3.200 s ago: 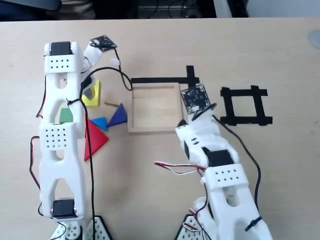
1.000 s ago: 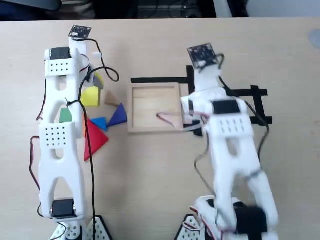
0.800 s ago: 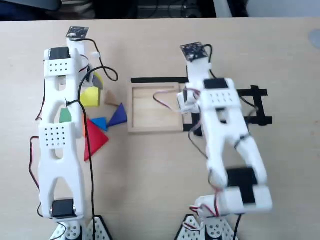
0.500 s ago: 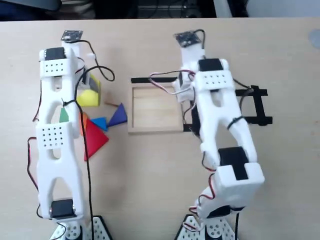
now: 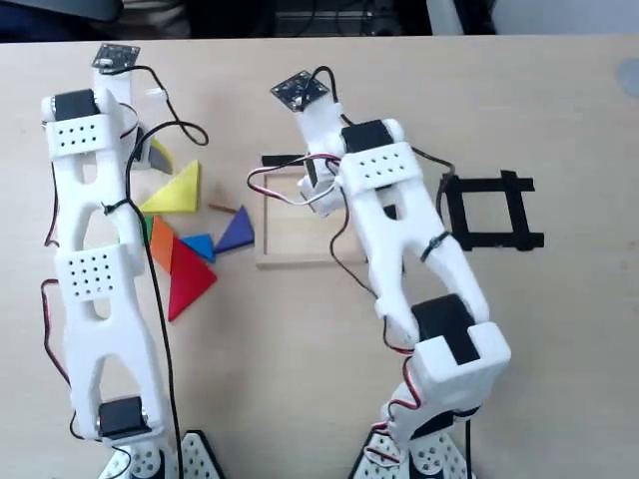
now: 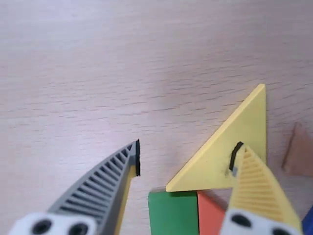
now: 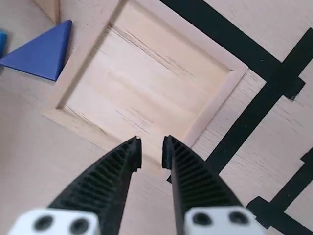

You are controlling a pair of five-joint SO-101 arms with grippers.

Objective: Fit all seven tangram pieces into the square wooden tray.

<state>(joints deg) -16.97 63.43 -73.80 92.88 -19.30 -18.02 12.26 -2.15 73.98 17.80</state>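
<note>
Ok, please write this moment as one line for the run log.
tray: empty | left gripper: open, at yellow triangle | right gripper: slightly open, empty, over tray rim

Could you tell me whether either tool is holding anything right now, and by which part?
Nothing is held. The left tool is open, one finger over the yellow triangle; the right tool hangs empty, narrowly parted, above the wooden tray.

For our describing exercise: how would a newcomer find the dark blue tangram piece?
Start at the square wooden tray in the middle of the table. Beside its wall, on the side of the heap of coloured pieces, lies the dark blue triangle. Its neighbour, the light blue triangle, is paler.
</note>
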